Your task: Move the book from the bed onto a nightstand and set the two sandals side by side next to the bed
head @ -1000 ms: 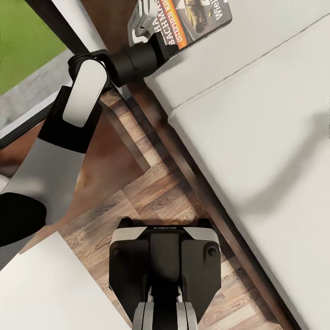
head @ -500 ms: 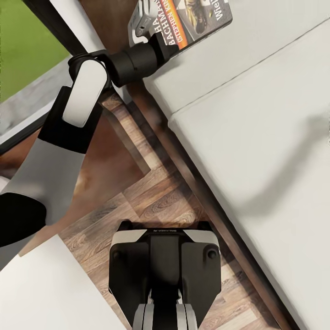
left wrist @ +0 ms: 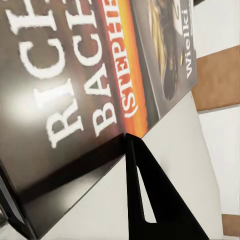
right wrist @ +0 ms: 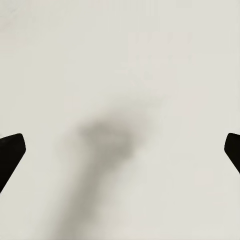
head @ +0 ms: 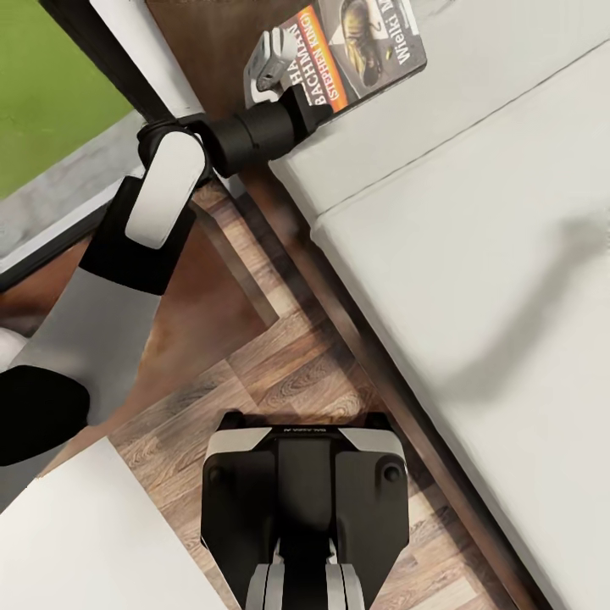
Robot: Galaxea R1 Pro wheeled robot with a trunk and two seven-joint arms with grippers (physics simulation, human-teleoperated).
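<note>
Clamping the book (head: 360, 42) by its edge between my left jaws, over the bed (head: 474, 254); my right jaws hang released above the mattress.

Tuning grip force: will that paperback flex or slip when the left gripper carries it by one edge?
Probably sags little: the book looks small, thin and flat. Its glossy cover could slip. The left gripper pinches only one edge, so the book's free end may droop or pivot above the bed.

Left arm outstretched, left gripper (head: 284, 72) clamped — right gripper (right wrist: 120, 150) spread wide
</note>
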